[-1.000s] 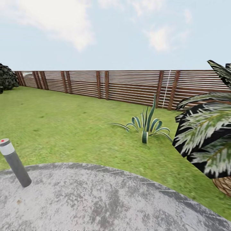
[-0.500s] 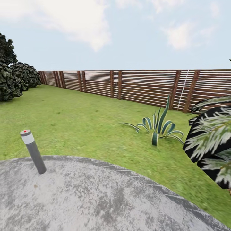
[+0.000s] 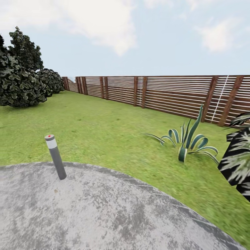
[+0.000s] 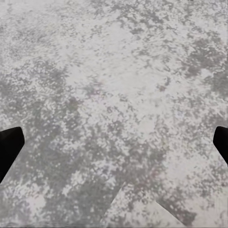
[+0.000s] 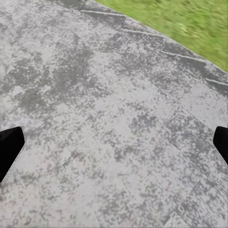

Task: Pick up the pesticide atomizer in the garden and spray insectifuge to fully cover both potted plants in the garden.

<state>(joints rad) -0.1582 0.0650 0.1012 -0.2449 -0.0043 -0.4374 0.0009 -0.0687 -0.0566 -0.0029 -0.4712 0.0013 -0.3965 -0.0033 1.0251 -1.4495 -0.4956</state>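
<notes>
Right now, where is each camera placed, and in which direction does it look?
Head view: on the robot's head, facing forward over the paved area, lamp post, agave, lawn and fence.
Left wrist view: near the left gripper, facing down at paving; dark fingertips at the edges.
Right wrist view: near the right gripper, facing paving and its grass border.
All three share the paved area.

Left end effector (image 4: 114, 142) and right end effector (image 5: 114, 142) — fingers spread wide.
</notes>
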